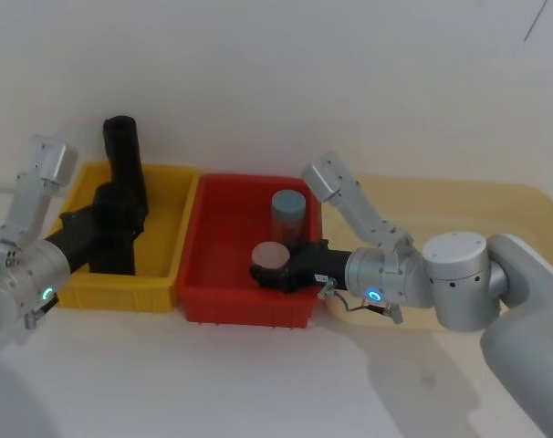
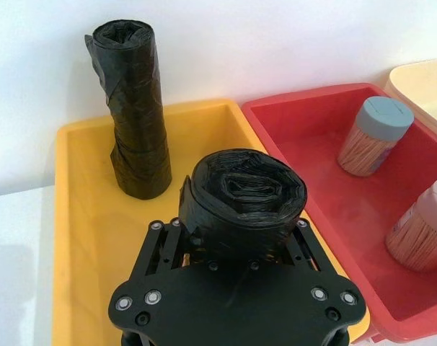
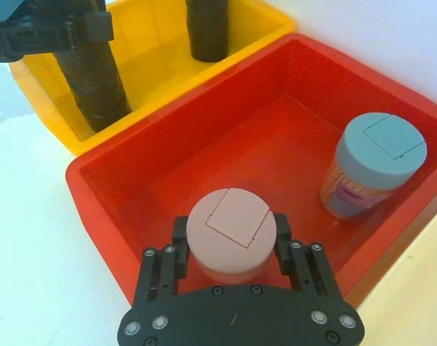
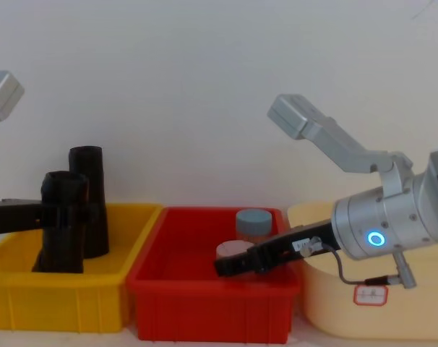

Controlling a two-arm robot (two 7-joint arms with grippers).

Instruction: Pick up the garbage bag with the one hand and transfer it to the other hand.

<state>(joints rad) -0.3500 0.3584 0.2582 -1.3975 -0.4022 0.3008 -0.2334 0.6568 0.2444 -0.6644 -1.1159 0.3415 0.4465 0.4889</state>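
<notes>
**Left gripper** (image 2: 236,234), green ring: my jaws are clamping the garbage bag (image 2: 244,191) upright inside the yellow bin (image 2: 81,238), toward its front wall. The second roll (image 2: 137,122) is standing at the yellow bin's back wall, apart from the held one, with bare bin floor between them. Above the yellow bin's rim, open room is reaching to the white wall.

**Right gripper** (image 3: 231,241), blue ring: my jaws are pressing both sides of the pink-lidded jar (image 3: 231,216) in the red bin (image 3: 226,144), which is touching the yellow bin's right wall. A grey-lidded jar (image 3: 381,155) is standing farther from the yellow bin.

**Hidden:** in the chest view the yellow bin's front wall is covering the bag's lower end, so I cannot tell whether it is resting or lifted.
</notes>
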